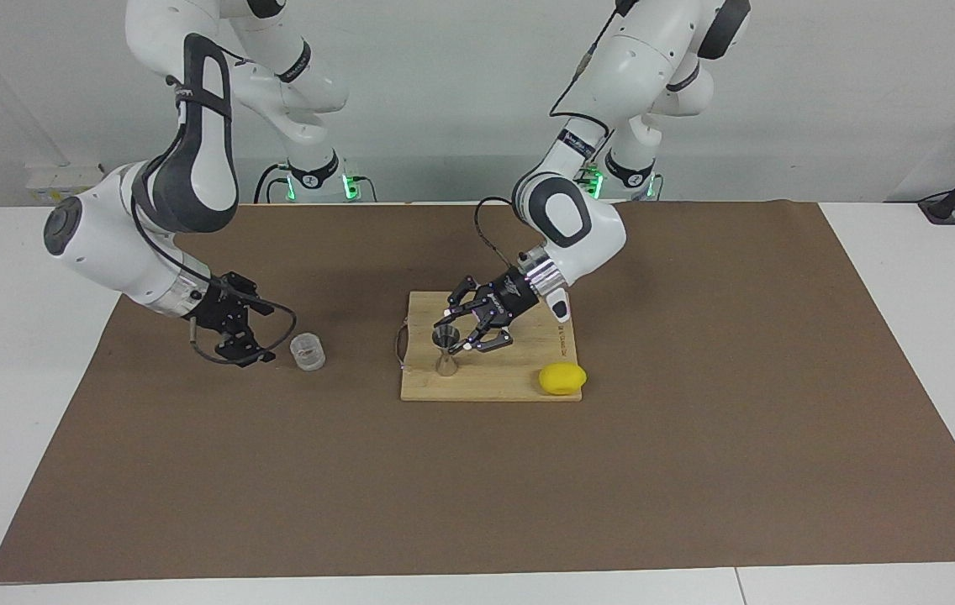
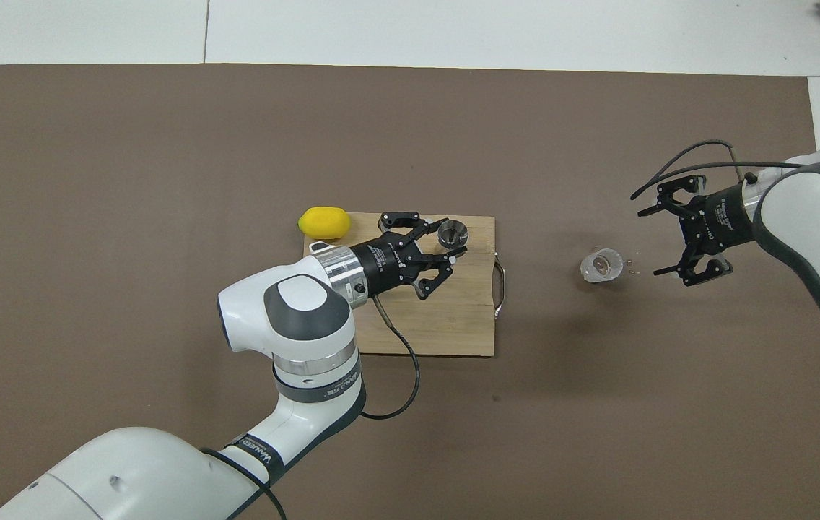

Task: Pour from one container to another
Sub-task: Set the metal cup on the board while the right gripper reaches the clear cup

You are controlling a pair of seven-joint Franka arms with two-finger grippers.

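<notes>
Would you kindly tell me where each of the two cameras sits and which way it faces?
Facing view: high across the table, looking at the robots; both arms and bases show, the left pincer shut on the silver hourglass metal jigger.
Overhead view: above the robots' end, looking steeply down; the left arm and the open right pincer show.
Both share the jigger, clear textured glass cup and bamboo cutting board.

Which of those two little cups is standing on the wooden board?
The silver hourglass-shaped metal cup, upright on the board. The clear glass cup sits on the brown mat toward the right arm's end.
</notes>
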